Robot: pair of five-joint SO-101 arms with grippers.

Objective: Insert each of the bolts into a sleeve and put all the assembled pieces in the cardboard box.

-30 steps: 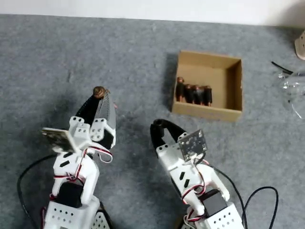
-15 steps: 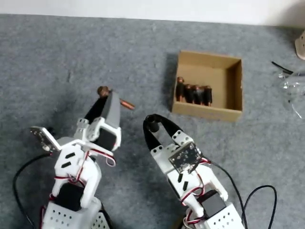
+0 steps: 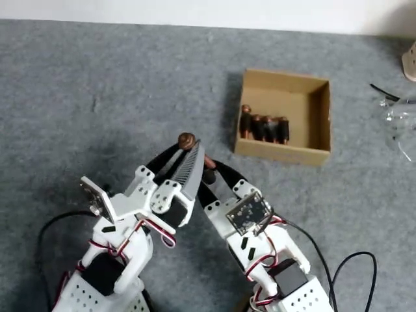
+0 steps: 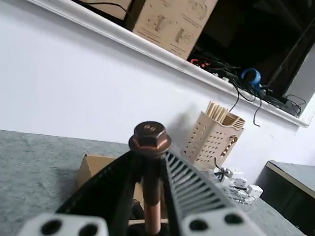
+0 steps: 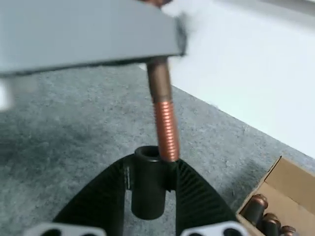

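Note:
My left gripper (image 3: 184,156) is shut on a copper bolt (image 4: 149,169), its hex head (image 3: 186,139) up and its shank pointing down. Just below it my right gripper (image 3: 207,177) is shut on a black sleeve (image 5: 147,181), held upright. The bolt's threaded end (image 5: 167,132) meets the sleeve's open top at its rim. The two grippers cross in the middle of the table. The cardboard box (image 3: 317,110) stands at the back right with several assembled pieces (image 3: 263,127) standing in a row against its left wall.
Grey carpet (image 3: 97,84) covers the table. A clear plastic bag and a cable (image 3: 394,110) lie at the far right edge. A beige slotted holder (image 4: 211,137) stands beyond the box by the white wall.
The left arm swung right and turned the bolt from lying slanted to upright over the sleeve. The right gripper moved slightly to meet it.

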